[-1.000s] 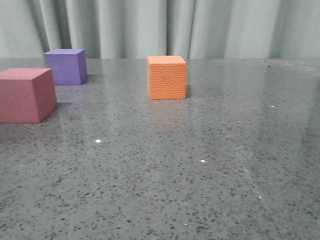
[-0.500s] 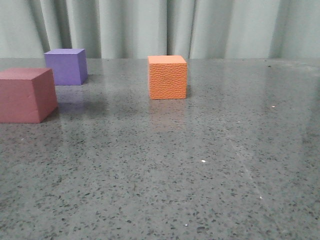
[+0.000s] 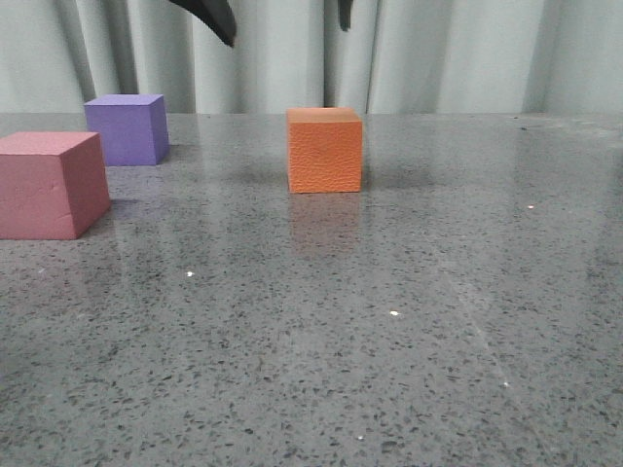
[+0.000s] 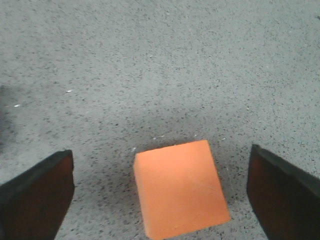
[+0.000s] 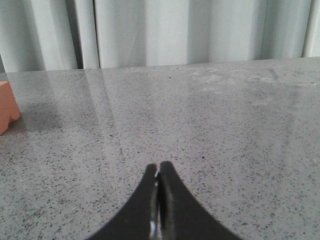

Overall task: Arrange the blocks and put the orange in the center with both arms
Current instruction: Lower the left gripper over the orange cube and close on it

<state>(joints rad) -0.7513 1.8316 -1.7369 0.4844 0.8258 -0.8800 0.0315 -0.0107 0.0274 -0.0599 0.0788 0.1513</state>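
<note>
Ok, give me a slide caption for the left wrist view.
Open left gripper hovering above the orange cube on the speckled grey table.

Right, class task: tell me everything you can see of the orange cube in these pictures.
The orange cube is bright orange with a finely pebbled, foam-like surface and crisp edges. It sits flat and upright on the speckled grey table, apart from the other blocks, its reflection showing faintly below it. Nothing touches it. The left tool hangs open above it, one finger to each side.
</note>
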